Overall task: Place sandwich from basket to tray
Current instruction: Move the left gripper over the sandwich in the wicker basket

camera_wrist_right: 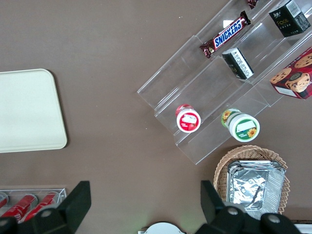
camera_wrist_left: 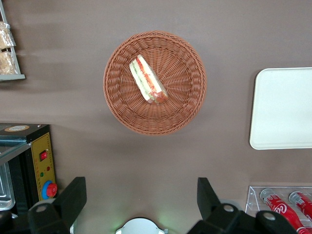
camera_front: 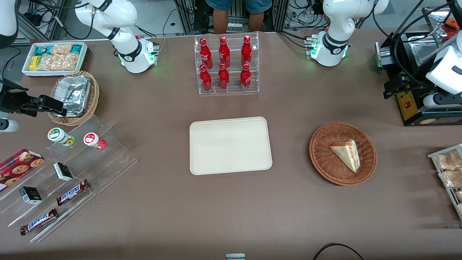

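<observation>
The sandwich (camera_front: 347, 154), a pale bread wedge with red and green filling, lies in the round reddish-brown wicker basket (camera_front: 325, 141) toward the working arm's end of the table. Both show in the left wrist view: sandwich (camera_wrist_left: 147, 86), basket (camera_wrist_left: 187, 105). The cream-beige tray (camera_front: 230, 145) lies flat at mid-table beside the basket, with nothing on it; it also shows in the left wrist view (camera_wrist_left: 285, 107). My left gripper (camera_front: 392, 88) hangs high above the table, farther from the front camera than the basket. It (camera_wrist_left: 140, 197) is open wide and holds nothing.
A clear rack of red bottles (camera_front: 226, 65) stands farther from the camera than the tray. A black machine with a yellow panel (camera_front: 415, 104) sits under my gripper. A wire rack of snack packets (camera_front: 447, 169) is at the working arm's end. Acrylic steps with snacks (camera_front: 72, 169) are at the parked arm's end.
</observation>
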